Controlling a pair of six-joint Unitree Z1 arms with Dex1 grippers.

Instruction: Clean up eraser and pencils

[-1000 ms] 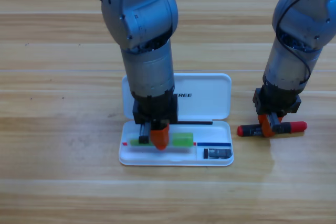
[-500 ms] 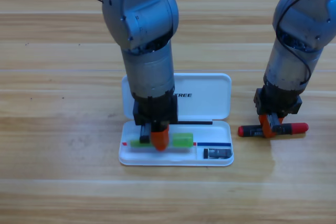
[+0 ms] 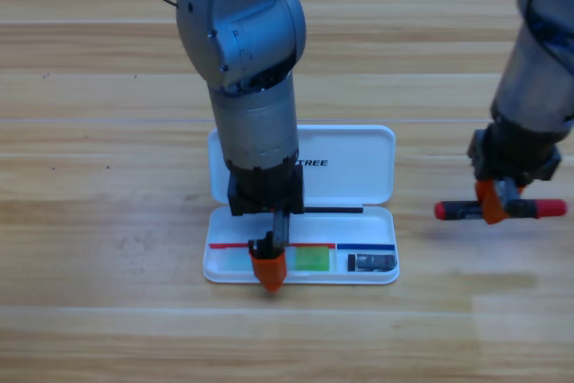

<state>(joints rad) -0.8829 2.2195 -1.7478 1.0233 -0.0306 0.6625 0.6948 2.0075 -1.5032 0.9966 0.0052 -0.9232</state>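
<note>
Off the table (image 3: 108, 221) now, red-ended pencil (image 3: 500, 210) in right tool (image 3: 495, 205).

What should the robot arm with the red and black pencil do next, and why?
Probably carry it left toward the white case. The right gripper holds the red-and-black pencil off to the case's right, while the green pencil and the eraser already lie in the tray, where the left gripper hangs.

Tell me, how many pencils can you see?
2: the pale green-ended pencil lies in the white case; the red-and-black pencil is held by the right pincer.
</note>
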